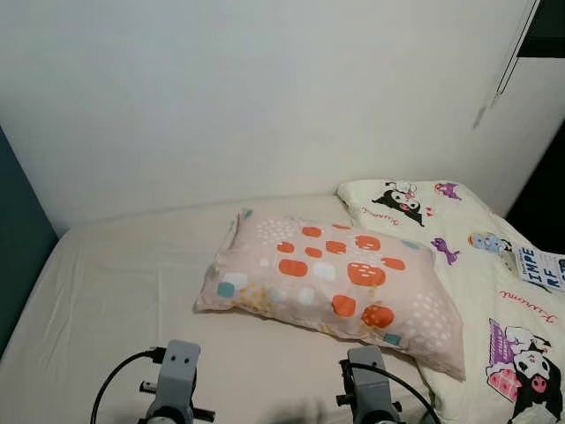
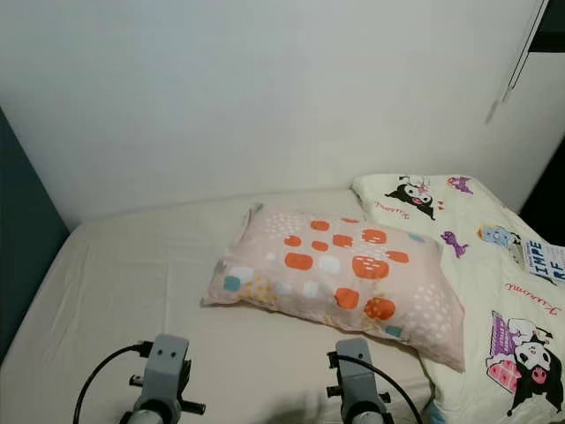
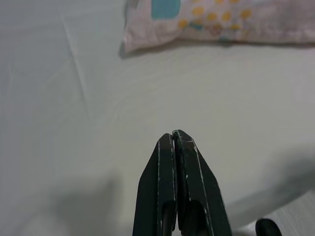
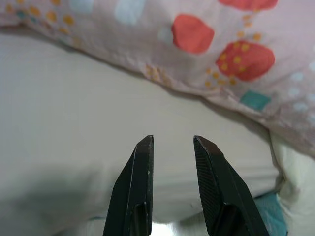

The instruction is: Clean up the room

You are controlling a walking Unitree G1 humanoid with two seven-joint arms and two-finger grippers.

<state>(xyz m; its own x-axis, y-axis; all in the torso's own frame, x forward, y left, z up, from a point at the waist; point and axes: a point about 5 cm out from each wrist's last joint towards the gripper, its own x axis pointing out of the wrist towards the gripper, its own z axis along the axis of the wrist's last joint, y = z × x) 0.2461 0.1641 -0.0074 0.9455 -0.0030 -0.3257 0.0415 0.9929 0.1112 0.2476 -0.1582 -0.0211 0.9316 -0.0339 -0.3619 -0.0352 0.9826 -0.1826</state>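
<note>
A pink pillow (image 1: 335, 283) with orange, white and teal patches lies on the cream bed sheet (image 1: 124, 283), a little right of middle. Beside it on the right spreads a white cartoon-print blanket (image 1: 494, 291). My left gripper (image 3: 173, 140) hovers over bare sheet short of the pillow's near left corner (image 3: 147, 34), its fingers pressed together on nothing. In front of the pillow's near edge (image 4: 206, 64) my right gripper (image 4: 172, 145) is open with nothing between its fingers. Both wrists (image 1: 177, 371) sit at the bottom of the head views.
A white wall (image 1: 265, 88) runs behind the bed. A dark teal panel (image 1: 18, 247) borders the bed on the left. A printed card or packet (image 1: 540, 267) lies on the blanket at the right edge. A dark opening (image 1: 547, 26) is at the top right.
</note>
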